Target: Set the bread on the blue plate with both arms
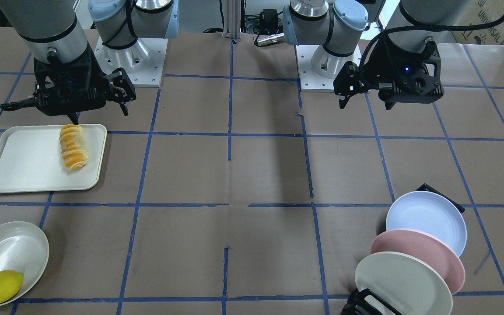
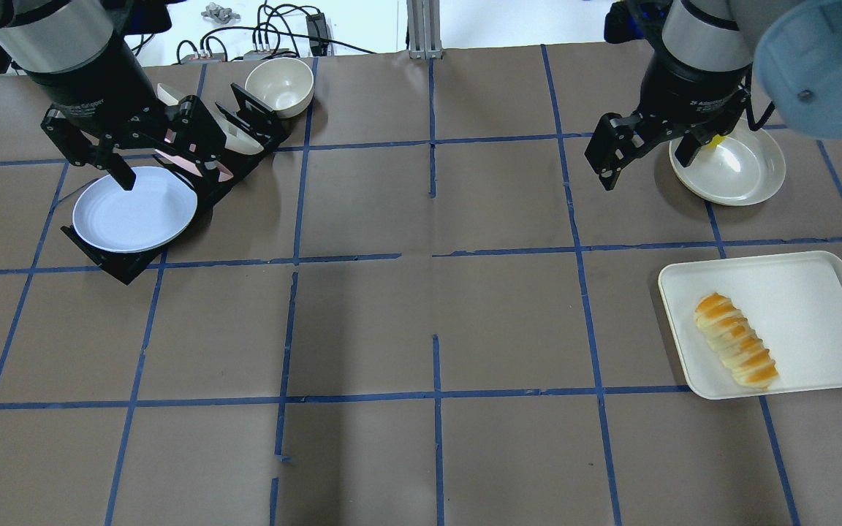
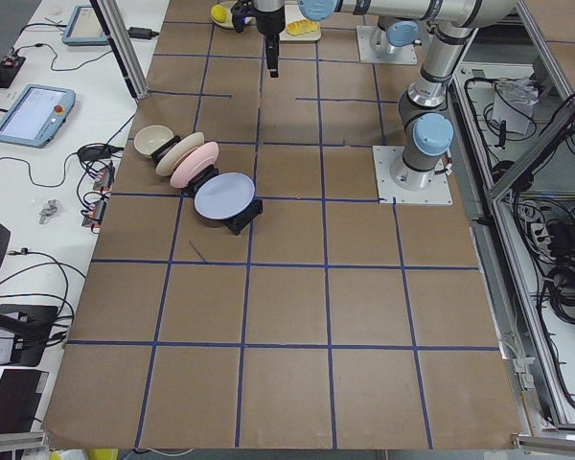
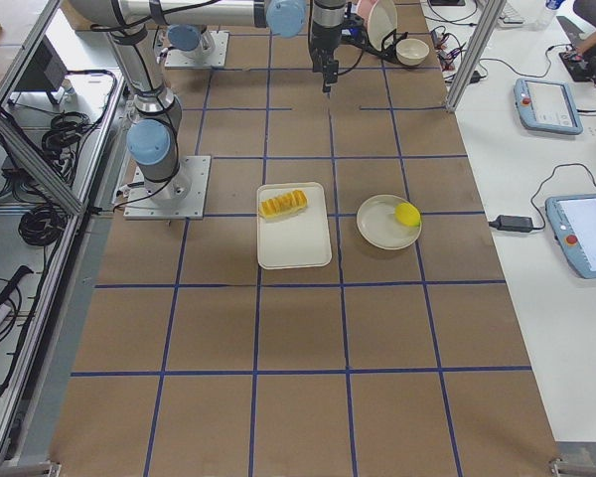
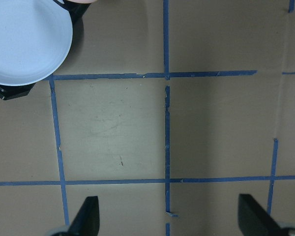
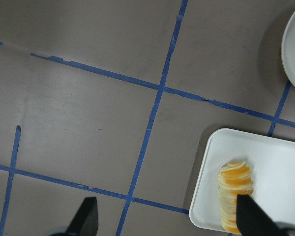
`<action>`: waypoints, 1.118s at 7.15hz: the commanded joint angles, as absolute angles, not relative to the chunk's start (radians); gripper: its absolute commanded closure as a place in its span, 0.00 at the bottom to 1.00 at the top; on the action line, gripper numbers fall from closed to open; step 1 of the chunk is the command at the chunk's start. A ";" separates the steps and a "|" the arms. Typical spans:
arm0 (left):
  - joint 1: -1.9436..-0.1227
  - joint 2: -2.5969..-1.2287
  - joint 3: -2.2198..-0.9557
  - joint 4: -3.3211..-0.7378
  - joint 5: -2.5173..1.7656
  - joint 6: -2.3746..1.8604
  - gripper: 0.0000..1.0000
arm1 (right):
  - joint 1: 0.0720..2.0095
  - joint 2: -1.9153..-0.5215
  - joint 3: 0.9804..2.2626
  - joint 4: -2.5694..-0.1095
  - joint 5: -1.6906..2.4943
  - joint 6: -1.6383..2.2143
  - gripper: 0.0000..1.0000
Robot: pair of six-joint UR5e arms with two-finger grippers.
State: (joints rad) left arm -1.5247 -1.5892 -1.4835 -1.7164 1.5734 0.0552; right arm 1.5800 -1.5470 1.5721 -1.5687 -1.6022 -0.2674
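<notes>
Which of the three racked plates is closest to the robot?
The blue plate, at the robot-side end of the rack; the pink plate comes next and the cream plate is farthest.

Overhead and front cameras (opposed) both see the bread (image 1: 73,146).

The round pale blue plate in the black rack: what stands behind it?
A round pink plate leans behind the pale blue plate, then a round cream-white plate. The plates overlap and cover most of the black rack.
</notes>
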 commanded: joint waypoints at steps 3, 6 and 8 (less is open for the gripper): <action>-1.522 -1.600 -1.482 -1.713 1.584 0.058 0.00 | 1.575 -1.539 1.675 -1.642 -1.586 -0.275 0.00; -1.308 -1.664 -1.470 -1.723 1.554 0.156 0.00 | 1.454 -1.522 1.839 -1.843 -1.589 -0.480 0.01; -1.173 -1.761 -1.467 -1.710 1.540 0.350 0.00 | 1.201 -1.519 1.996 -2.047 -1.588 -0.867 0.02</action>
State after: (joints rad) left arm -1.2592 -1.7041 -1.4687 -1.7163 1.5462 0.2345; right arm 1.3388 -1.5215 1.9039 -1.9237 -1.5889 -0.6514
